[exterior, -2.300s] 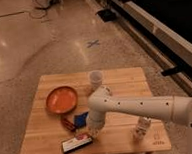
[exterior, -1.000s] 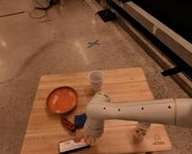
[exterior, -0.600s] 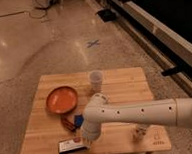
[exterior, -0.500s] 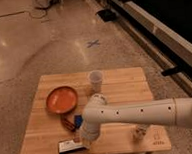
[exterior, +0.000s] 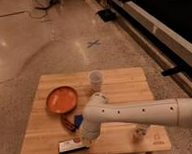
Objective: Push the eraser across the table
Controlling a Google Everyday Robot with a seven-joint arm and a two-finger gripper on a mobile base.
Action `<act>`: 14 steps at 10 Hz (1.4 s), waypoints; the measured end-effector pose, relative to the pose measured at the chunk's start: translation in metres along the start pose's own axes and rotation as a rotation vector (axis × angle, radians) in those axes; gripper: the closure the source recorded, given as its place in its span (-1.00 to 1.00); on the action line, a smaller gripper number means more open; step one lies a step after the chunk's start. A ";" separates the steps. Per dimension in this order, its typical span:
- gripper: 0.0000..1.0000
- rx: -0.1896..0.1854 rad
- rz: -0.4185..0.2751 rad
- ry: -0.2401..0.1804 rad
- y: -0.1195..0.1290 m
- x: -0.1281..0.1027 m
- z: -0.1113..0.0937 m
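Note:
The eraser [exterior: 71,145] lies flat near the front left edge of the wooden table [exterior: 122,79], a black block with a white face and a red stripe. My gripper [exterior: 88,140] hangs at the end of the white arm [exterior: 142,113] and sits right at the eraser's right end, low on the tabletop. The arm's wrist covers the fingertips. The arm reaches in from the right across the table's front half.
An orange plate [exterior: 61,100] sits at the left. A small red-brown block [exterior: 68,124] and a blue square-cornered object [exterior: 79,121] lie just behind the eraser. A translucent cup [exterior: 95,81] stands at the back middle. A small white object [exterior: 139,134] stands front right, near a dark corner mark [exterior: 158,141].
The gripper has moved left and toward the front edge, and the eraser has slid left along the front of the table with it.

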 end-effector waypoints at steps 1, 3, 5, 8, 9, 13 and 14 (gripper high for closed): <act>1.00 -0.005 0.005 0.004 0.005 0.004 -0.001; 1.00 -0.022 0.022 0.012 0.022 0.012 0.001; 1.00 -0.038 0.028 0.021 0.033 0.016 0.007; 1.00 -0.043 0.027 0.033 0.034 0.018 0.016; 1.00 -0.040 0.023 0.035 0.032 0.017 0.018; 1.00 -0.026 -0.021 0.031 0.012 0.006 0.025; 1.00 -0.024 -0.035 0.027 0.006 0.002 0.027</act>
